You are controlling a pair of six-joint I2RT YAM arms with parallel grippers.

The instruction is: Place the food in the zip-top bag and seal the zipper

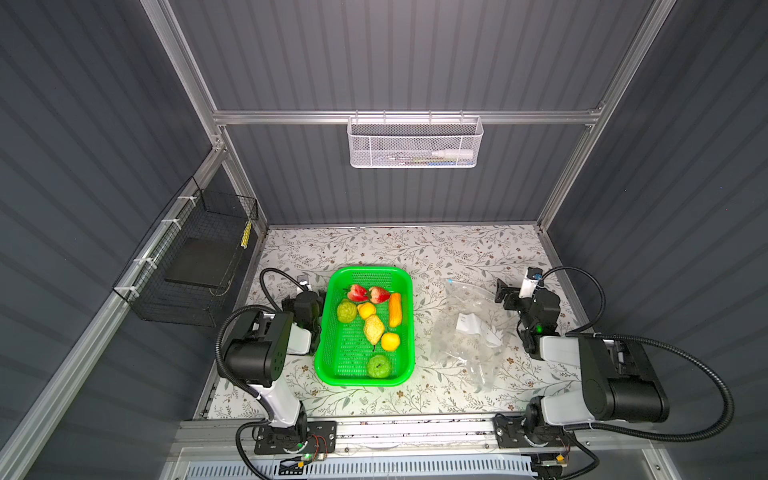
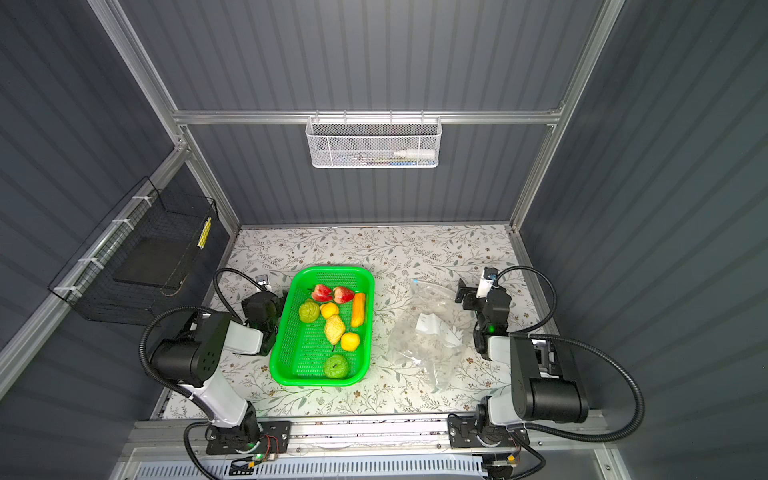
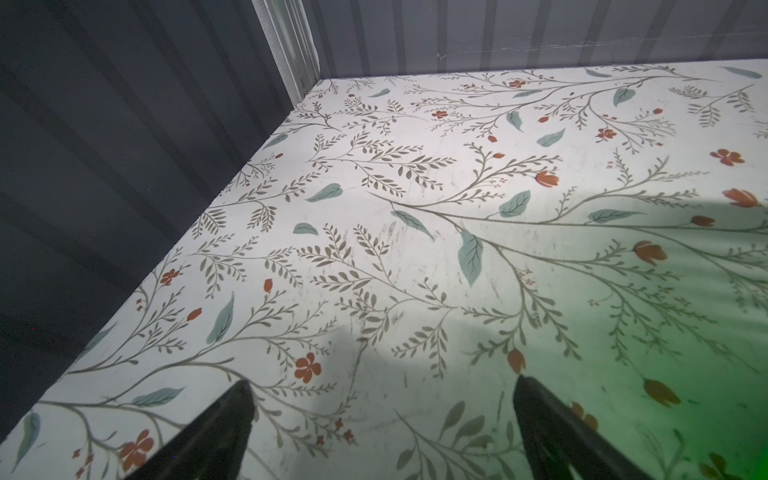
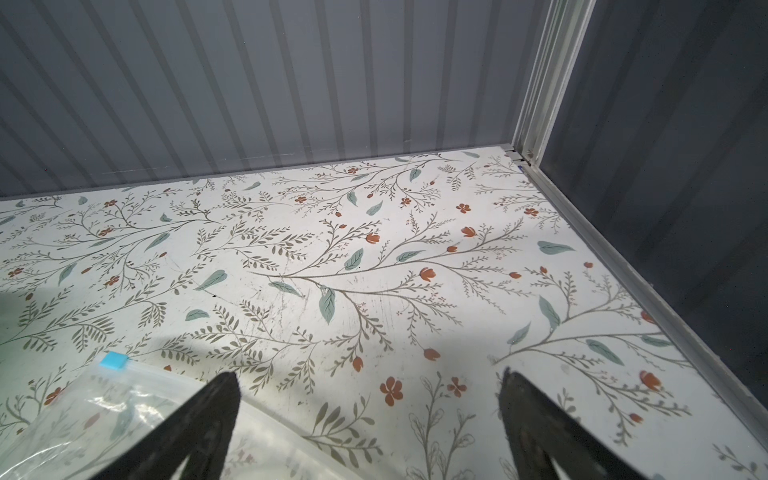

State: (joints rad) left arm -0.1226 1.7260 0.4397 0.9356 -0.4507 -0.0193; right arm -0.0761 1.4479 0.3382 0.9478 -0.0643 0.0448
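While my left end effector [image 3: 384, 384] and right end effector [image 4: 368, 380] gape wide and empty, the clear crinkly zip-top bag [image 1: 469, 332] slants just frame-left of the right one, nearer it.

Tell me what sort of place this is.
Probably a robot test booth, not a home: grey panel walls on an aluminium frame, two robot arms bolted to a front rail, and toy fruit in a green basket.

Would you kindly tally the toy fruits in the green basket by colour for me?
Red strawberries: 2
Green bumpy balls: 2
Yellow-orange round fruits: 2
Pale yellow ridged fruit: 1
Orange elongated fruit: 1
Total: 8, all inside the green basket.
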